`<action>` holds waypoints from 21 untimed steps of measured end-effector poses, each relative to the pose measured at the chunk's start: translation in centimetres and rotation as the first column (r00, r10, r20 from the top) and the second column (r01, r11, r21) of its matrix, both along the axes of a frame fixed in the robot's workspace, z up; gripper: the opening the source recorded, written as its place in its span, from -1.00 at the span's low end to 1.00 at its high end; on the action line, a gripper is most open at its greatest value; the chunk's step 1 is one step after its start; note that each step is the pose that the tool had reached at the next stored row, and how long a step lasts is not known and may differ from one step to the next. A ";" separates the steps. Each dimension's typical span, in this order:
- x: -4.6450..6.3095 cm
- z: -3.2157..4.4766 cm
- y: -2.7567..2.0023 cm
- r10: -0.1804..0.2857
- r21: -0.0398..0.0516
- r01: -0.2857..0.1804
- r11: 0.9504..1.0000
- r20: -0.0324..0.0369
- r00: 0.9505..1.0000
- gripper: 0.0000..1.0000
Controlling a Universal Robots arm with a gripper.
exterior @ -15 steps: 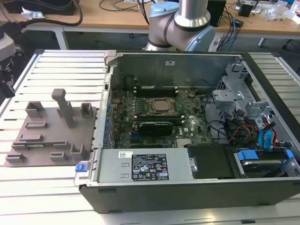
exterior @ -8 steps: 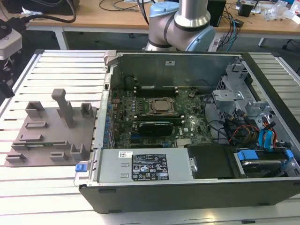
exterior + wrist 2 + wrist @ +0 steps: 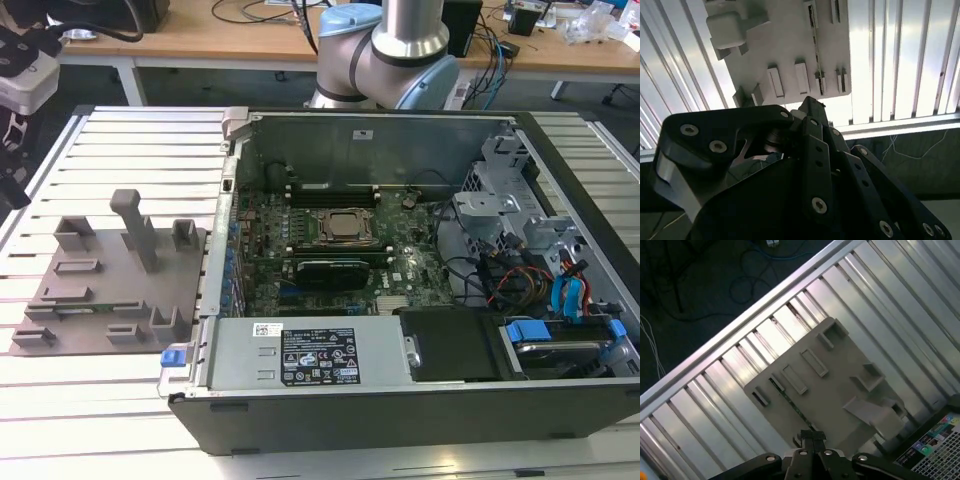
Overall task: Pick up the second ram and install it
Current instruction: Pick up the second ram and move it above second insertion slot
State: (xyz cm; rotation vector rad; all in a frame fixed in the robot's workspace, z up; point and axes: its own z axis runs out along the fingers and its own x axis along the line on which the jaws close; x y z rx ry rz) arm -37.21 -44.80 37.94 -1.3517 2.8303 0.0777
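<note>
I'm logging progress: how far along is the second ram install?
Done: nothing shows yet. In hand: the pincer hangs above the grey tray, holding nothing. Left: the second ram lies in that tray, not picked up or installed.

A grey tray (image 3: 120,285) sits on the slatted table (image 3: 130,140), toward its edge at the exterior view's left. Just beside it lies an open case (image 3: 400,420), showing a motherboard (image 3: 400,285), CPU socket (image 3: 345,228), power supply (image 3: 310,355) and blue cables (image 3: 575,300).
</note>
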 end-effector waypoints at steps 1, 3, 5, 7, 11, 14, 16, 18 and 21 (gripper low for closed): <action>0.0 0.00 0.00 0.020 0.000 -0.020 1.000 0.000 1.000 -0.80; 0.0 0.00 0.00 0.063 0.000 -0.063 0.998 0.000 0.998 -0.80; 0.0 0.00 0.00 0.096 0.000 -0.096 0.995 0.000 0.995 -0.80; 0.0 0.00 0.00 0.135 0.000 -0.135 0.991 0.000 0.991 -0.80; 0.0 0.00 0.00 0.216 0.000 -0.216 0.976 0.000 0.976 -0.80; 0.0 0.00 0.00 0.251 0.000 -0.251 0.968 0.000 0.968 -0.80; 0.0 0.00 0.00 0.294 0.000 -0.294 0.956 0.000 0.956 -0.80; 0.0 0.00 0.00 0.345 0.000 -0.345 0.938 0.000 0.938 -0.80; 0.0 0.00 0.00 0.385 0.000 -0.385 0.923 0.000 0.923 -0.80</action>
